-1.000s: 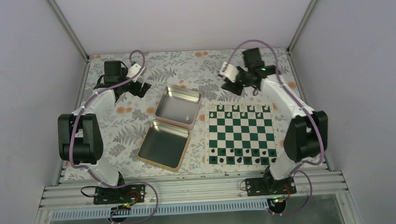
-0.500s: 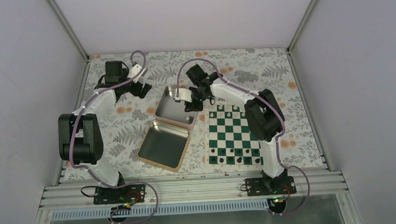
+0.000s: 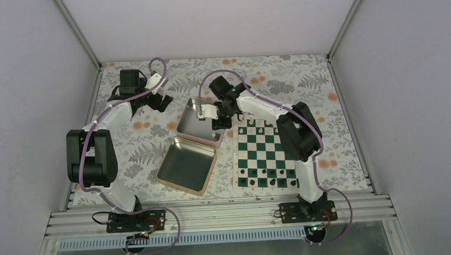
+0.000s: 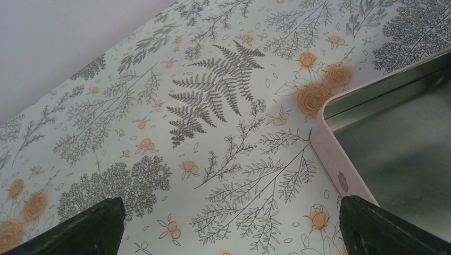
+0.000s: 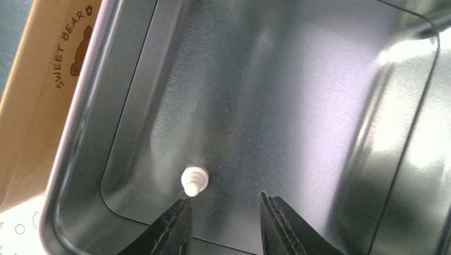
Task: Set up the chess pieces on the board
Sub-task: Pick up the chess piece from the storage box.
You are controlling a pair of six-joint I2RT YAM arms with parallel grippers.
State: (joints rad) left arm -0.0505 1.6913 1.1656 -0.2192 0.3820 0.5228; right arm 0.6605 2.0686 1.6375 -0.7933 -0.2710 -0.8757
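The green and white board (image 3: 270, 153) lies right of centre, with cream-white pieces (image 3: 269, 122) along its far row and dark pieces along its near row. My right gripper (image 3: 218, 121) hangs over the near right corner of the silver tin's far half (image 3: 190, 116). In the right wrist view it (image 5: 223, 210) is open, and one cream-white piece (image 5: 194, 180) stands on the tin floor just beyond its left fingertip (image 5: 178, 215). My left gripper (image 3: 153, 101) is open and empty over the cloth; its view (image 4: 228, 226) shows the tin's corner (image 4: 332, 154).
The tin's near half (image 3: 189, 164) lies open left of the board. A floral cloth (image 3: 141, 138) covers the table. Grey walls enclose the left, right and back.
My right arm has swung from behind the board's far edge leftward, and its gripper now hangs over the tin. The left arm has not moved.
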